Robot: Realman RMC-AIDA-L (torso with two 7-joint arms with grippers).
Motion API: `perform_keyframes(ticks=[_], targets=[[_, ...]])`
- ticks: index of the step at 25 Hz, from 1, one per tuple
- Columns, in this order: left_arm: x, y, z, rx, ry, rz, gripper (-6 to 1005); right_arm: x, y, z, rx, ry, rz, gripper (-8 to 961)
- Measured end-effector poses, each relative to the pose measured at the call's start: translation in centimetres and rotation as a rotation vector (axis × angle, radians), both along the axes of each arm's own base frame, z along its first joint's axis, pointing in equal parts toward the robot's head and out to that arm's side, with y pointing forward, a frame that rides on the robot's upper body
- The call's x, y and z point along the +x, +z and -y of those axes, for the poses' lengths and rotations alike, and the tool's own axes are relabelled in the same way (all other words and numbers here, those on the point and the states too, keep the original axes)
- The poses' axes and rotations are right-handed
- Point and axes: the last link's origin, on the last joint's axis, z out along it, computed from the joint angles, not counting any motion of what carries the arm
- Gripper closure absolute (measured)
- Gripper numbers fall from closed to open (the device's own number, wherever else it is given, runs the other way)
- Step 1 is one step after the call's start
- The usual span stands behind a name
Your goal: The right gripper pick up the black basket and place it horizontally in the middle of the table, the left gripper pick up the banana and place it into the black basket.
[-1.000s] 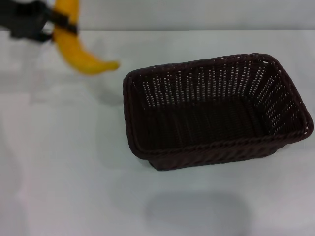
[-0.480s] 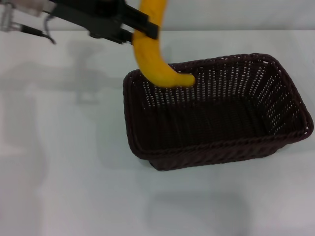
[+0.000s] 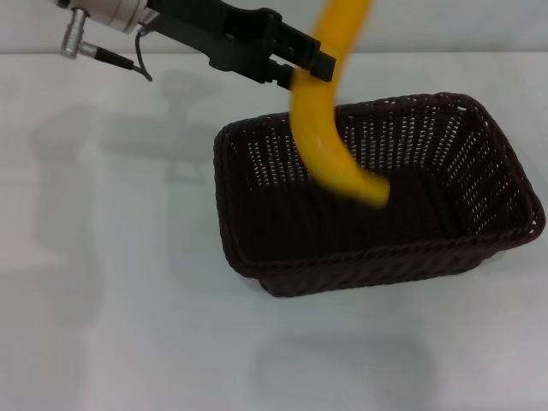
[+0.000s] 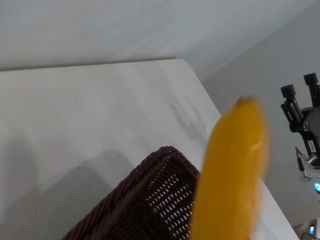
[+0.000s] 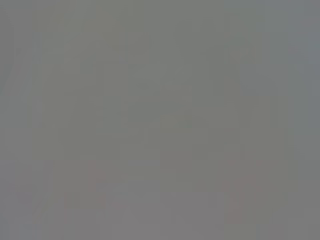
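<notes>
The black basket (image 3: 257, 265) lies lengthwise on the white table (image 3: 103, 308), right of the middle. My left gripper (image 3: 312, 67) reaches in from the upper left and is shut on the upper part of the yellow banana (image 3: 321, 137). The banana hangs over the basket, its lower tip above the basket's inside near the back wall. In the left wrist view the banana (image 4: 232, 170) fills the foreground above the basket's corner (image 4: 150, 200). My right gripper (image 4: 300, 107) shows far off beyond the table's edge, with its jaws apart and nothing between them. The right wrist view shows only grey.
The table edge (image 4: 210, 105) runs along the far side by a grey floor. A silver connector and cable (image 3: 86, 38) sit on my left arm at the upper left. White tabletop lies left of and in front of the basket.
My left gripper has carried the banana to the right, from beyond the basket's left side to over its inside. The banana's lower tip now hangs lower, within the basket's rim. The basket has not moved.
</notes>
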Motion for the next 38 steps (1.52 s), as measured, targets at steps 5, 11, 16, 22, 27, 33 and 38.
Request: perform_keyframes(ticks=[5,11,16,22,27,33,38], targets=[[-0.3,0.6,0.1,0.024,-0.057,0.012,328,0.1,0.0,0.6,0.013,0.012,-0.012,114],[-2.1,3.5,0.0,0.211,-0.206,0.094,155,-0.1,0.0,0.9,0.011,0.032,-0.008,114],[-6.0,7.2,1.4,0.497,-0.310,0.192,114,-0.5,-0.5,1.1,-0.002,0.070,-0.032,114],[-14.2,10.2,5.2,0.956,-0.351,0.185,114,-1.2,-1.4,1.6,-0.055,0.134,-0.111,114],[-19.1,10.2,9.0,1.213,-0.370,0.090,113,-1.7,-1.9,1.3,-0.180,0.184,-0.265,114],[-23.8,9.0,13.5,1.437,-0.291,0.099,113,0.1,-0.5,0.9,-0.299,0.082,-0.464,114],[-26.0,7.9,16.3,1.555,-0.258,0.037,113,1.2,-0.4,0.7,-0.379,-0.019,-0.500,114]])
